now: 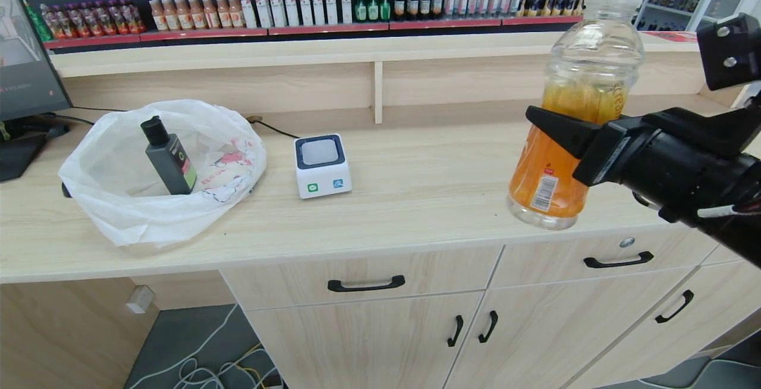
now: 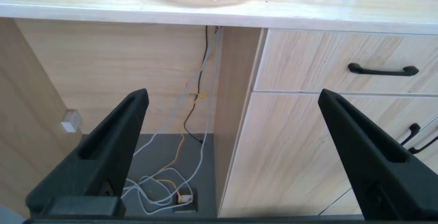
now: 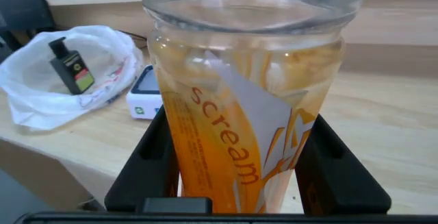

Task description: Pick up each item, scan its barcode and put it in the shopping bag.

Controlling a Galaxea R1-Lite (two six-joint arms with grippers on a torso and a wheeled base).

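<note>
Fronting drink shelves point(image 1: 321, 23), wooden counter point(image 1: 416, 204) with scanner point(image 1: 321, 165); right gripper point(image 3: 241, 135) clasping bottle point(image 1: 585, 74), left gripper point(image 2: 233, 95) spread.

You see orange drink in the clear juice bottle point(image 1: 579, 80), a dark grey bottle point(image 1: 169, 160), and a white, red-printed shopping bag point(image 1: 119, 210).

Bright, even light comes from above. The bag point(image 1: 148, 216) and the scanner point(image 1: 321, 166) throw only soft shadows on the counter point(image 1: 416, 198). The bottle point(image 1: 594, 50) shows pale reflections on its clear top. In the head view, straight lines bend near the lower corners.
</note>
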